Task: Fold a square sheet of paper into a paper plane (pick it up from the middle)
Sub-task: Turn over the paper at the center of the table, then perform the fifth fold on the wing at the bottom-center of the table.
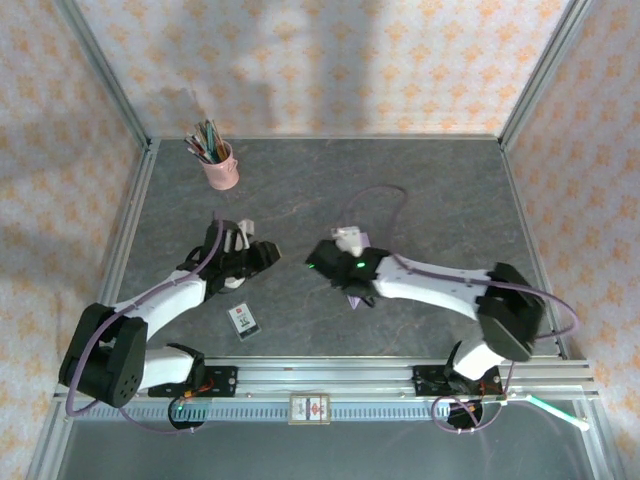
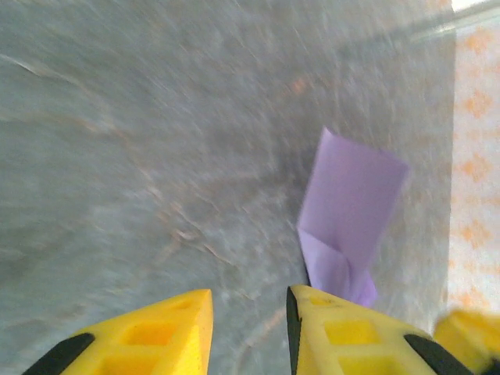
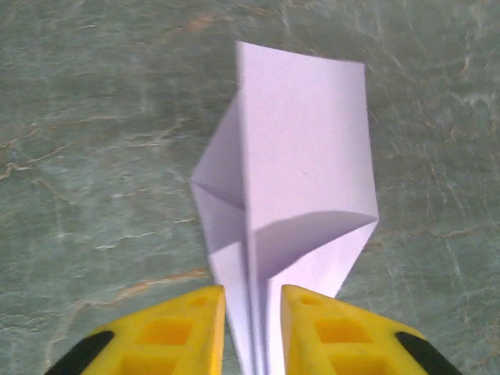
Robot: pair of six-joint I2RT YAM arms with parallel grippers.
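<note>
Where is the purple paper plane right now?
In the top view the plane is above the table, right of middle, under the right gripper; the right wrist view shows one end between its fingers.

The far-right tabletop (image 1: 440, 190) is open to me; pen cup (image 1: 221, 166) stands far left, card (image 1: 243, 320) near left, paper plane (image 3: 301, 156) above mid-table.

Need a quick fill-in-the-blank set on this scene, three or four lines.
1. The paper sits between the fingers of the ____ pincer.
2. The left pincer has ____ between its fingers.
3. The pens stand in a ____ cup.
4. The white card lies on the ____ half of the table.
Missing: right; nothing; pink; left.
</note>
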